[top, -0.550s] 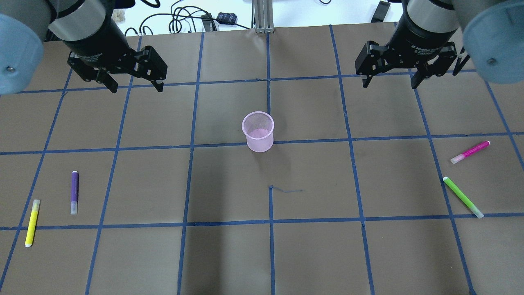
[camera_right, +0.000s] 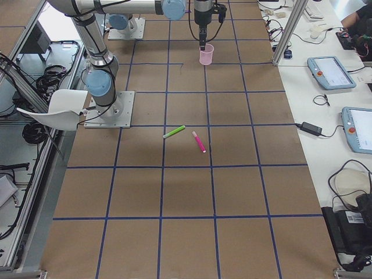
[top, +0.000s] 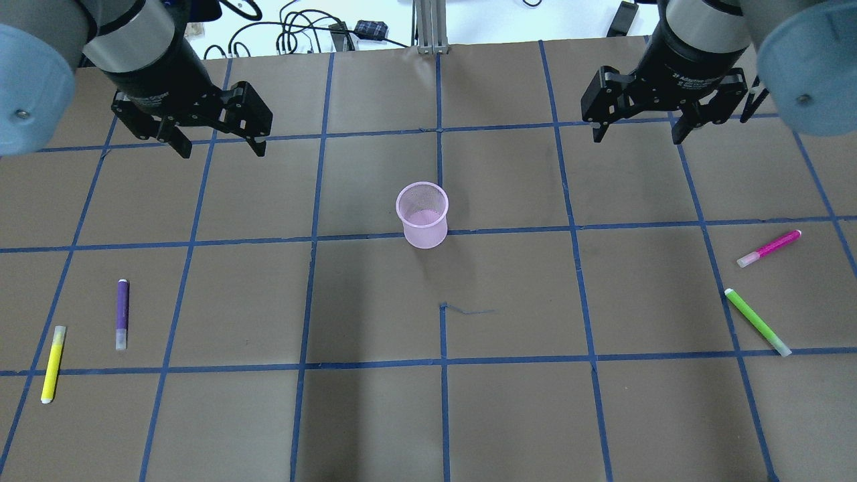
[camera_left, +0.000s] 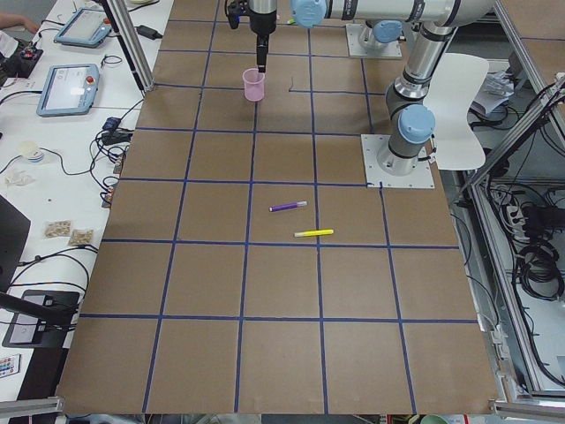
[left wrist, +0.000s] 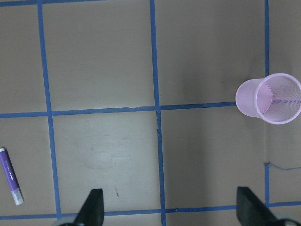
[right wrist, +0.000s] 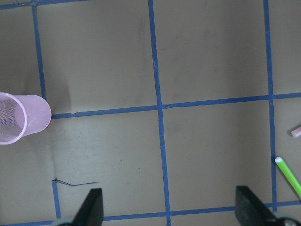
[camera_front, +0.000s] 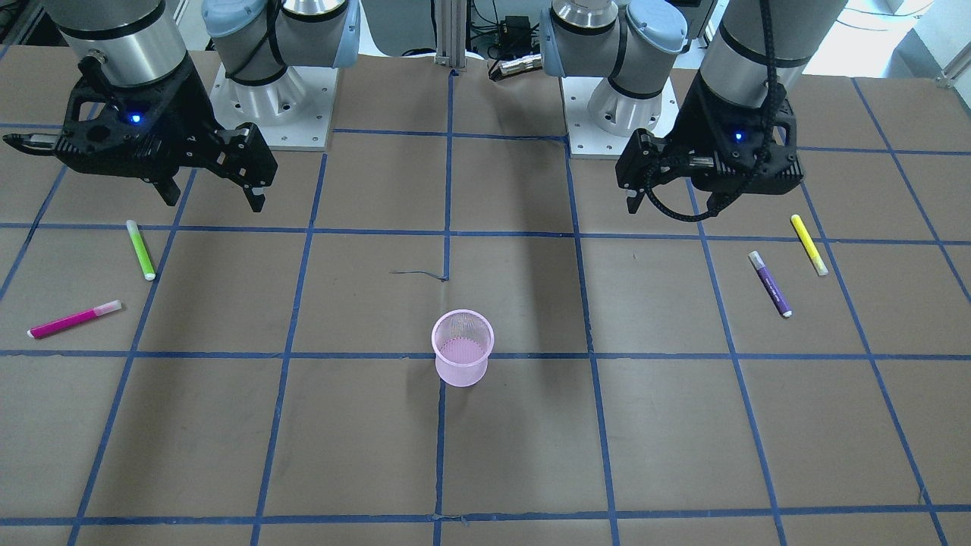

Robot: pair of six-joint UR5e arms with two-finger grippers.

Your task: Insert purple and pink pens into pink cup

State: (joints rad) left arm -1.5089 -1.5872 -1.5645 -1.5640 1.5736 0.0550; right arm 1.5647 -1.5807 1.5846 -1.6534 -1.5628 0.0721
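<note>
The pink mesh cup (top: 422,214) stands upright at the table's middle; it also shows in the front view (camera_front: 463,358) and the left wrist view (left wrist: 269,98). The purple pen (top: 122,314) lies flat at the near left. The pink pen (top: 768,248) lies flat at the right. My left gripper (top: 221,150) hangs open and empty above the far left, well away from the purple pen. My right gripper (top: 636,138) hangs open and empty above the far right, well away from the pink pen.
A yellow pen (top: 52,363) lies left of the purple pen. A green pen (top: 758,322) lies just nearer than the pink pen. The table is brown paper with a blue tape grid. Cables (top: 294,33) lie beyond the far edge.
My left gripper has shifted slightly and turned a little. The right gripper, the cup and the pens have not moved.
</note>
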